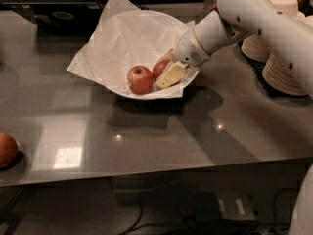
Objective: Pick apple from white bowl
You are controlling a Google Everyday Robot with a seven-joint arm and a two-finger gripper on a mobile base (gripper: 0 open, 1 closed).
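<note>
Two apples: small deep-red apple (159, 67) lies in the wide paper-lined white bowl (143, 96), beside a yellow-topped red apple (140, 79).
Gripper: cream-tipped white robot gripper (166, 74) sits against our apple; we cannot tell its closure.
Left: we judge securing and lifting remain.

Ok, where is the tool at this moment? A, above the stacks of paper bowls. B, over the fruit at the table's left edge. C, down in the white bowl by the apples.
C: the tool sits low inside the white bowl, right beside the apple, with the yellow-topped apple just past that one.
</note>
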